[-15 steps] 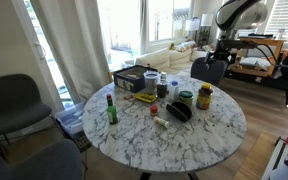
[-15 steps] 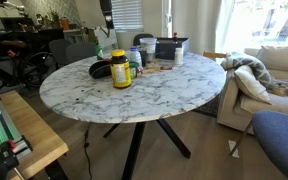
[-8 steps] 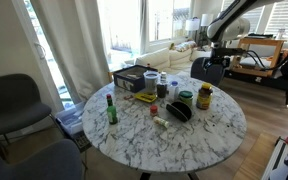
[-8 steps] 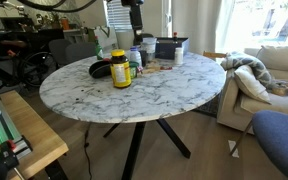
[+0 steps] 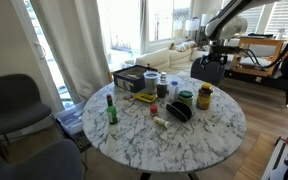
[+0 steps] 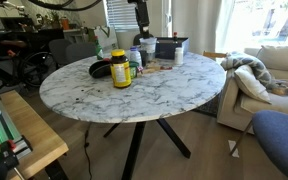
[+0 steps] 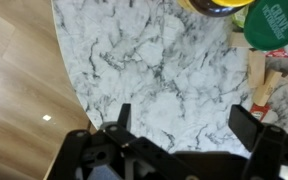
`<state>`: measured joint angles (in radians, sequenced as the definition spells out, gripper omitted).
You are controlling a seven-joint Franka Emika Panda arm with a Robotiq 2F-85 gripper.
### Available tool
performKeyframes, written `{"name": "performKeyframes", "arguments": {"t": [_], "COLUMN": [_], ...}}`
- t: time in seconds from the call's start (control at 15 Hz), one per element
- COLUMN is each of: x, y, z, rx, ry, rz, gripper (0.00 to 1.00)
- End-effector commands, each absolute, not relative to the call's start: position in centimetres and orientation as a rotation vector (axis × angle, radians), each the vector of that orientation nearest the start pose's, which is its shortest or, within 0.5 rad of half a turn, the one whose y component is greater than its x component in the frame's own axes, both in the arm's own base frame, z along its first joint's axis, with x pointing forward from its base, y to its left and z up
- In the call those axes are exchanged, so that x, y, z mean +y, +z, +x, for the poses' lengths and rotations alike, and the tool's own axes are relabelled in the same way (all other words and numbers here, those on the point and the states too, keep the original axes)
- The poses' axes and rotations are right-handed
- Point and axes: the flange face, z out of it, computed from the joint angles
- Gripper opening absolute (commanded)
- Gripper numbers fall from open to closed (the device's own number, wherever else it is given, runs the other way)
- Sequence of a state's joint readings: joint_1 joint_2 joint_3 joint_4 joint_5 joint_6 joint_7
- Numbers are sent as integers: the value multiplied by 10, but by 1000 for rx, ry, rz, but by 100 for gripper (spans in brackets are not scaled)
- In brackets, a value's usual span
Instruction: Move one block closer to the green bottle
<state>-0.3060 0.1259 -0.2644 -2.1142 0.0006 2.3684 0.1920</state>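
Observation:
The green bottle with a red cap stands on the round marble table, on the side away from the arm. Small blocks lie mid-table: several pale wooden ones, a small red one and a yellow piece. My gripper hangs open and empty high above the table's edge, far from the bottle; it also shows in an exterior view. In the wrist view the open jaws frame bare marble, with wooden blocks at the right edge. The bottle is out of the wrist view.
A jar with yellow lid and label, a green-lidded jar, a black round object and a dark box stand among the blocks. Chairs and a sofa surround the table.
The arm has swung down and in toward the table over the last second. Nothing on the table has moved.

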Motion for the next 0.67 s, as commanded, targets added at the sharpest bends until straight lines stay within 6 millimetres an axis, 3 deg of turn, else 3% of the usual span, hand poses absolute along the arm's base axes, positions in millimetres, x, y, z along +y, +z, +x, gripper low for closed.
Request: {"name": "performKeyframes", "arguments": {"t": [0.0, 0.13, 0.27, 0.6], "x": [-300, -293, -293, -300], "y": [353, 347, 345, 335], "z": [516, 552, 573, 637], "rx": [1256, 1288, 1347, 1429], "ry": [-70, 19, 94, 97], "rz": [-2860, -2733, -2656, -2697], "gripper": [100, 100, 100, 100]}}
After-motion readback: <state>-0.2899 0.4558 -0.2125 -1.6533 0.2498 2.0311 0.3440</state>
